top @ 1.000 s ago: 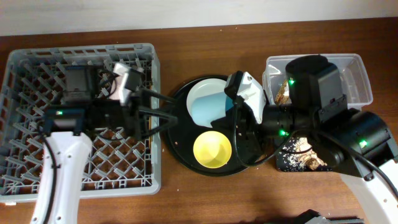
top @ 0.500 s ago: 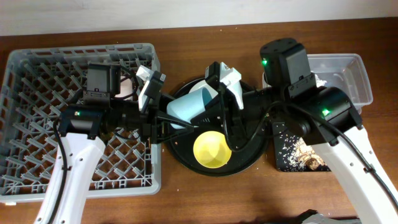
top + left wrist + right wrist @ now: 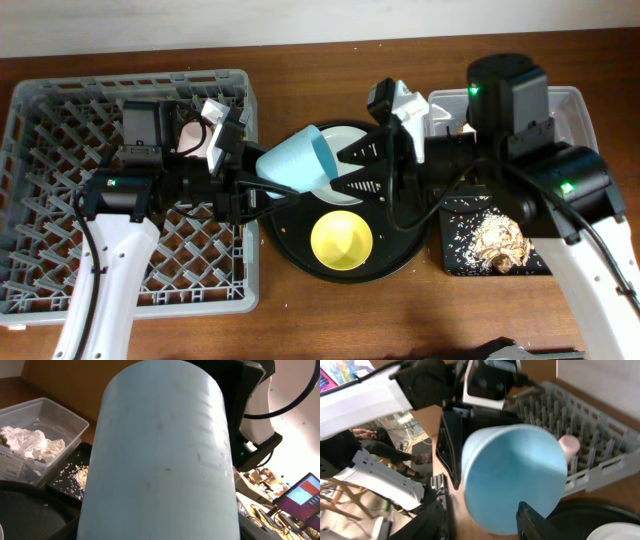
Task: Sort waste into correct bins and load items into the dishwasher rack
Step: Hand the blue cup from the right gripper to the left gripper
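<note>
The light-blue cup (image 3: pixel 297 160) is up in the air, above the left edge of the round black tray (image 3: pixel 398 252). It lies tipped on its side between the two claws. The left claw (image 3: pixel 280 178) reaches in from the rack side. Its fingers sit on both sides of the cup and it looks clenched on it. In the left wrist view the cup (image 3: pixel 160 455) fills the middle of the picture, so the fingers do not show there.

The right claw (image 3: pixel 338 173) points at the cup from the other side. Its fingers (image 3: pixel 532 520) are spread wide, so it is released. Its tips are just beside the cup (I cannot tell if they touch). In the right wrist view one round end of the cup (image 3: pixel 515 480) faces the camera.

The yellow bowl (image 3: pixel 341 241) sits upright on the round tray. The pale plate (image 3: pixel 345 133) is on the tray too, partly hidden under the cup and the right arm.

The big grey rack (image 3: pixel 40 200) stands on the left of the brown tabletop (image 3: pixel 330 320). A pink cup (image 3: pixel 195 142) is in it, near its back right corner.

On the right, the clear tub (image 3: pixel 582 110) holds a white tissue (image 3: pixel 27 442). In front of it is the flat black tray (image 3: pixel 452 262) with beige crumbs (image 3: pixel 495 232) on it.
</note>
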You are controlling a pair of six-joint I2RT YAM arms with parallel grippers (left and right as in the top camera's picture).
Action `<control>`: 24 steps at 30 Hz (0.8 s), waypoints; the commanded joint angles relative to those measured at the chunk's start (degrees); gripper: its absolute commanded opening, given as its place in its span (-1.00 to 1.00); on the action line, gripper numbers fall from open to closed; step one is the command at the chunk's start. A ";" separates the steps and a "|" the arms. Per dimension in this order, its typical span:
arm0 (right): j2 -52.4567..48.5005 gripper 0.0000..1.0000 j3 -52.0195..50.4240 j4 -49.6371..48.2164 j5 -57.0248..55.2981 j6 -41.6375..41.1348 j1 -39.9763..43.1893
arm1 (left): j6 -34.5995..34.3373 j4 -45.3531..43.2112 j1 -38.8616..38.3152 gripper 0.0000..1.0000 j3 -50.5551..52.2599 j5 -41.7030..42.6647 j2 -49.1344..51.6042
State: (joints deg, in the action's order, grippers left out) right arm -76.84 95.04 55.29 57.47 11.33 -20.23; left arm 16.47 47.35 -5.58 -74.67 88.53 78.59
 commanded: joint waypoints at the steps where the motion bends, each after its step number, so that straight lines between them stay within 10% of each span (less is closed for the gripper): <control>1: -3.02 -0.17 0.76 2.67 -0.70 -0.68 0.28 | -0.57 0.22 0.31 -0.40 -0.33 1.51 -1.16; 12: -4.50 -0.35 0.76 9.07 -1.57 1.92 1.09 | -4.50 0.28 2.27 -0.48 -0.33 -3.26 -1.16; 16: -4.76 -0.92 0.76 0.57 -2.71 -0.96 6.73 | -4.85 1.77 2.27 -0.48 -0.33 -3.28 -1.16; 24: -7.54 -0.92 0.74 -0.35 -2.62 0.68 -0.20 | -4.85 2.43 2.23 -0.49 -0.33 -3.30 -1.16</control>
State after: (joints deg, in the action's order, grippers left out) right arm -84.25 95.04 56.16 55.00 10.63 -18.61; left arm 12.16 49.36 -3.57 -74.70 85.03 78.56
